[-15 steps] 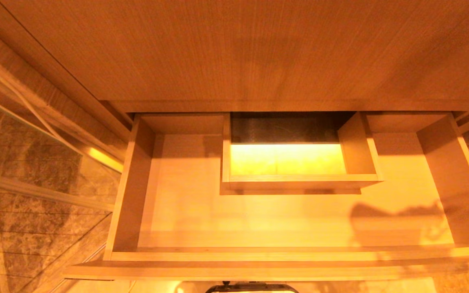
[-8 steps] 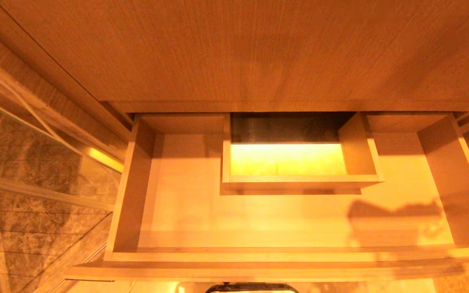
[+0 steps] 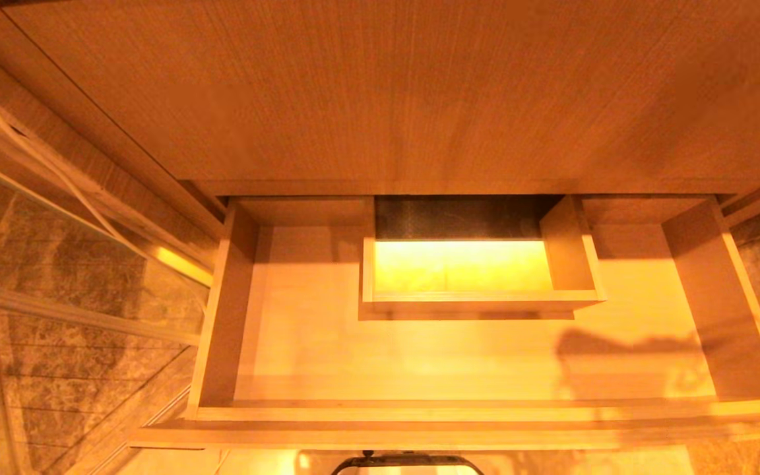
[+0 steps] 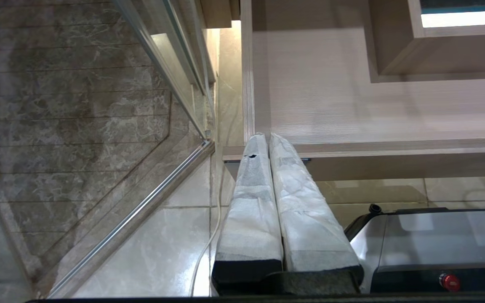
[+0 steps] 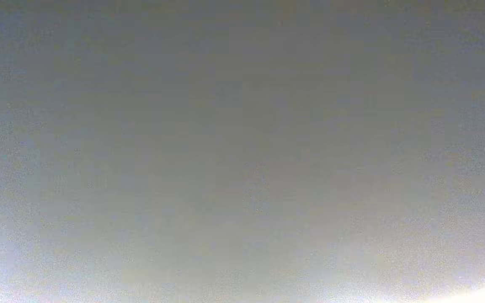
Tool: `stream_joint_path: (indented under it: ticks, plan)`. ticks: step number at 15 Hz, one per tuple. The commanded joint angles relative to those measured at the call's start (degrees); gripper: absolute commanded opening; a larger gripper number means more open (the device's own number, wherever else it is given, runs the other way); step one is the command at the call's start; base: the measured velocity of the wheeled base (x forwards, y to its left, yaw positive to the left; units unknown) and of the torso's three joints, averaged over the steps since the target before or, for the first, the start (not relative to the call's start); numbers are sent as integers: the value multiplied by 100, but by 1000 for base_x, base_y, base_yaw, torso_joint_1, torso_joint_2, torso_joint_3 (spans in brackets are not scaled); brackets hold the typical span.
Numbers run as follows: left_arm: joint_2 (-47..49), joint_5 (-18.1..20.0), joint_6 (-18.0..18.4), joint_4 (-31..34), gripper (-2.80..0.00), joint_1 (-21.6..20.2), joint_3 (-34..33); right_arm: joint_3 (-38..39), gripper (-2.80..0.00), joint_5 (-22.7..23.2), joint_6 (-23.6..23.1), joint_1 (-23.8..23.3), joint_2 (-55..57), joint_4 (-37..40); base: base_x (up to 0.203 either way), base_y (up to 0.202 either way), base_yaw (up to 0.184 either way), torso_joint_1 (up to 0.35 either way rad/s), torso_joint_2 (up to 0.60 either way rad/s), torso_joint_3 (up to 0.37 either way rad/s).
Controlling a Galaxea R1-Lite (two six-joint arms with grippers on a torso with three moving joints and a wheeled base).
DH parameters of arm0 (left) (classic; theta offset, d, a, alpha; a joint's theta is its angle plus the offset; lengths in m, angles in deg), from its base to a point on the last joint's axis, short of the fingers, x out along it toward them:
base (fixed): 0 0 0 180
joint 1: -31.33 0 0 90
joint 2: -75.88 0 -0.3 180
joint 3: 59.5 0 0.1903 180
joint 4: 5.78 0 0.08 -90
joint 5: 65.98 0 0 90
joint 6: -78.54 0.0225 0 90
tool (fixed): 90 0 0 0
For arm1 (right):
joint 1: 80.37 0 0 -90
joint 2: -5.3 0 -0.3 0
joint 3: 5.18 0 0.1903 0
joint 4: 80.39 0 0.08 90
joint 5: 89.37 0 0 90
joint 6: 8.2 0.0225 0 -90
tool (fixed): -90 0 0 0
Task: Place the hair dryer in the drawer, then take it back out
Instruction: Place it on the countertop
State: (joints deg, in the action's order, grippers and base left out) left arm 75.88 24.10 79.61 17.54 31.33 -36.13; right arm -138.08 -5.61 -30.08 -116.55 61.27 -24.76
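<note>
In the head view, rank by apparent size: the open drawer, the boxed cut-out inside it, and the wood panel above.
1. The wood panel, though the picture's edges crop it.
2. The drawer, only a little smaller; it lies farther from the camera, so true sizes stay unsure.
3. The boxed cut-out, clearly smallest.

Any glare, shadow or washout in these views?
Head view: bright glow inside the boxed cut-out of the light wood drawer, dark shadow on its floor at right. Right wrist view: featureless grey haze. Left wrist view: evenly lit, left hand sharp.
</note>
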Motion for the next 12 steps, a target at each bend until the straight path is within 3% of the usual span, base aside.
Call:
stream_joint_path:
  ticks: [1, 12]
  plan:
    - [0, 1, 7, -4, -280, 0, -9, 28, -280, -47, -2, -51, 141, 244, 0, 0, 0, 0, 0, 0]
    - [0, 1, 7, -4, -280, 0, -9, -24, -280, 18, -104, -90, 29, 378, 0, 0, 0, 0, 0, 0]
